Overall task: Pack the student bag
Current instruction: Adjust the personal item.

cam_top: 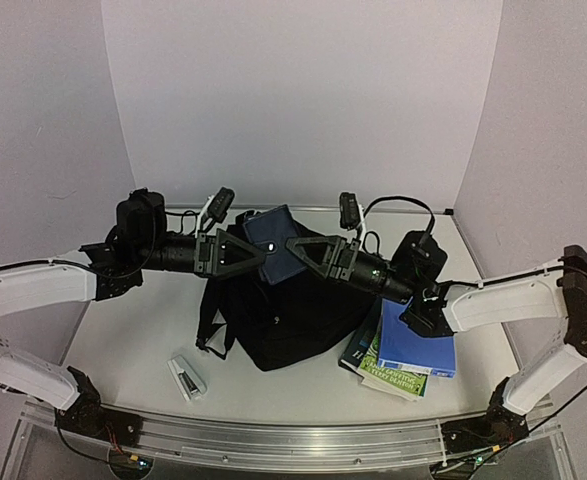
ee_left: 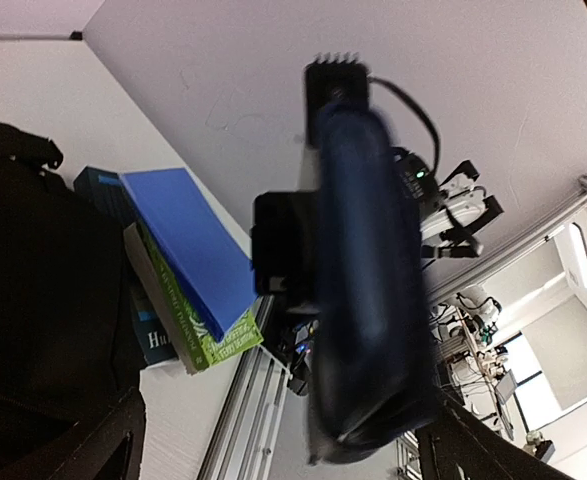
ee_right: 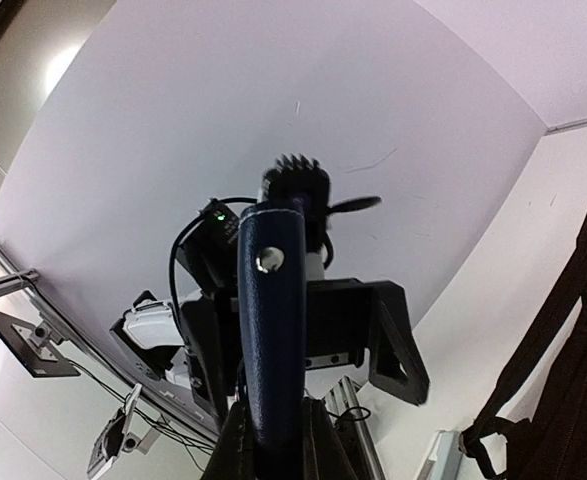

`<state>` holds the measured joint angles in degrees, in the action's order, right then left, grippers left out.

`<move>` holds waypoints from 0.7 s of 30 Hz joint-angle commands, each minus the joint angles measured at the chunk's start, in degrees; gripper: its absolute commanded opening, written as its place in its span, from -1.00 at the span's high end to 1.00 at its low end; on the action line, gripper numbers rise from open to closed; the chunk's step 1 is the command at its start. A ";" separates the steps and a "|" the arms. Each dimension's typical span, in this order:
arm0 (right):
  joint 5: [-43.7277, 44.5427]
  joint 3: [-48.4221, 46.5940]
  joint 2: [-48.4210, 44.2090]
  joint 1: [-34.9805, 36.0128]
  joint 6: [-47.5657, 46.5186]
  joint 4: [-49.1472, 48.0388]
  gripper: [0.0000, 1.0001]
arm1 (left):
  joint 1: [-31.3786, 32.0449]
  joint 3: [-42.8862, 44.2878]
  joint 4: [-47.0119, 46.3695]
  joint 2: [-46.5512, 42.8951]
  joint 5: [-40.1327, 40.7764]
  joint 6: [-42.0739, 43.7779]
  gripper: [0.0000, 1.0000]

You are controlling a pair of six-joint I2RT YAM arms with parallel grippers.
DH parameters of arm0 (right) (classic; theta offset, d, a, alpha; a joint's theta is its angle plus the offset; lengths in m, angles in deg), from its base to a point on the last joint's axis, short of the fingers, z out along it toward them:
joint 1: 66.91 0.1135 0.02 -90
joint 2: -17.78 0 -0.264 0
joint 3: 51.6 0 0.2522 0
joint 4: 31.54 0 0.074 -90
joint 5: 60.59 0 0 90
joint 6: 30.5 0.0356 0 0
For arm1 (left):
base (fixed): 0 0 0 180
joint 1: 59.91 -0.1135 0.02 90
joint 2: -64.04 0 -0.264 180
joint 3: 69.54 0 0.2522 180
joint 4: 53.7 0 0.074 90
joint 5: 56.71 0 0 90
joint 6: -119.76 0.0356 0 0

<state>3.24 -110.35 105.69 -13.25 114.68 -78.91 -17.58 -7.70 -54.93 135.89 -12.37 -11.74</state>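
1. Here, both arms are stretched inward above the student bag (cam_top: 273,320), which is laid mid-table.
2. One navy wallet (cam_top: 271,236), one bag and three stacked books (cam_top: 413,352) are counted (plus one small white object (cam_top: 186,378)).
3. The wallet is clamped by the right gripper (cam_top: 293,247); the left gripper (cam_top: 256,258) is spread wide around it.

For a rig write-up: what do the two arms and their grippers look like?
The left arm and right arm have white shells with black joints. The left gripper and right gripper have black triangular open-frame fingers; a black cable loops behind the right gripper.
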 commanded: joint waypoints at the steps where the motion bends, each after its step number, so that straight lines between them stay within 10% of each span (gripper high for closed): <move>1: 0.06 -2.16 2.46 0.95 3.25 -8.79 1.00 | 0.04 -1.68 -13.18 -2.36 3.29 -5.34 -0.83; 12: 1.67 -1.26 2.99 1.49 4.29 -10.40 1.00 | 0.04 -1.51 -18.80 1.65 -0.99 -9.93 -0.36; 21: 3.06 -0.72 2.88 1.45 3.18 -8.22 0.89 | 0.03 -2.92 -17.37 0.57 1.65 -10.34 0.74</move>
<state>4.96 -110.33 109.30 -12.01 118.38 -83.90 -17.58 -9.88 -71.44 137.69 -11.99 -22.04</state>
